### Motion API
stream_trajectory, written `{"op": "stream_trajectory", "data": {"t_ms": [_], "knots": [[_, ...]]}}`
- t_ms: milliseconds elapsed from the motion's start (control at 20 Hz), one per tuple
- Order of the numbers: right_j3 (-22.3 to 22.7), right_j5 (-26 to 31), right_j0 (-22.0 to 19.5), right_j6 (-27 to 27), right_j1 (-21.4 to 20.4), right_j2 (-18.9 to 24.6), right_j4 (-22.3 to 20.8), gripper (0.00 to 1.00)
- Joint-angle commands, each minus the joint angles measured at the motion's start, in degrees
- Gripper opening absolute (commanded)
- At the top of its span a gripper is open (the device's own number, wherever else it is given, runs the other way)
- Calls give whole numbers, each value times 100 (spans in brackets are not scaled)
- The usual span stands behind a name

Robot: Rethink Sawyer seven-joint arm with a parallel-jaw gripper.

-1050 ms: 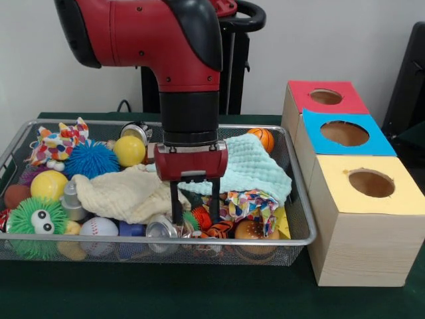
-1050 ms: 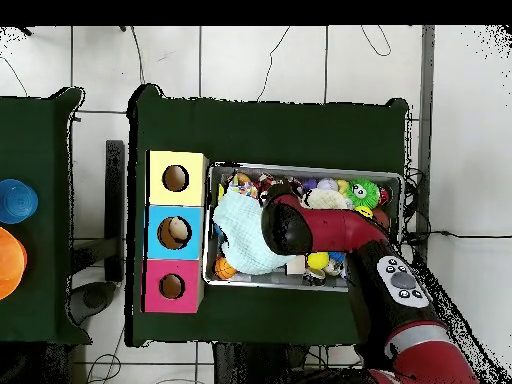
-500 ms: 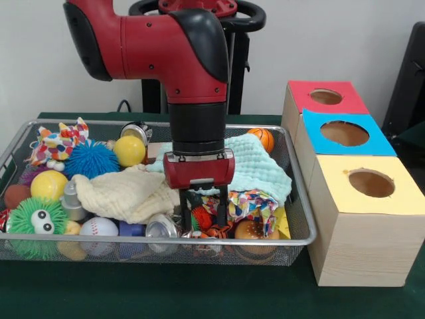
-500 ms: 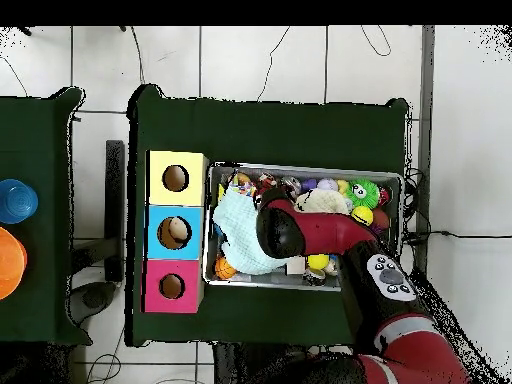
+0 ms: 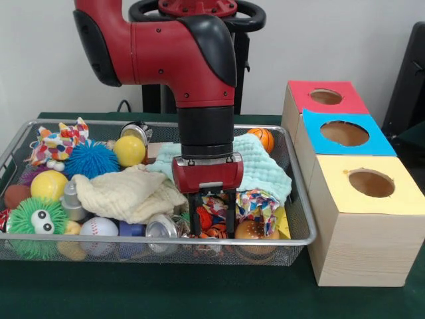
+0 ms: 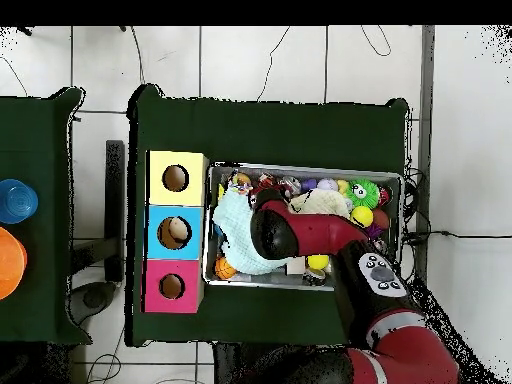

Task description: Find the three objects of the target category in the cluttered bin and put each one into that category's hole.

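Silver wire-mesh metal bin (image 5: 300, 199): glossy. Cream and mint waffle-weave cloths (image 5: 129, 193): soft, matt. Pale wooden boxes (image 5: 358, 249): visible grain, matt coloured tops.

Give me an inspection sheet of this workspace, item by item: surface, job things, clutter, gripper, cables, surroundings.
Surface: green table, bare at the front.
Job's things: wire bin full of toys; wooden box with red hole, blue hole and yellow hole; something pale shows inside the blue one from overhead.
Clutter: cream cloth, mint cloth, green fuzzy toy, baseball, burger toy, metal can.
Gripper: gripper down in the bin, open, around an orange striped toy.
Cables: several on the tiled floor.
Surroundings: white wall; second green table.
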Motion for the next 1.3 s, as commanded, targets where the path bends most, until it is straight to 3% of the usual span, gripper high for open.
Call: {"op": "stream_trajectory", "data": {"t_ms": [50,400,700,850,1100,1300], "knots": [[-73,-386,258,1167,339,-319,272,100],[-411,-533,780,1117,689,-1217,610,100],[-537,-404,945,853,871,-1544,700,100],[-507,-469,844,828,852,-1435,629,100],[-370,-610,437,835,794,-862,378,100],[-389,-719,432,842,769,-778,360,100]]}}
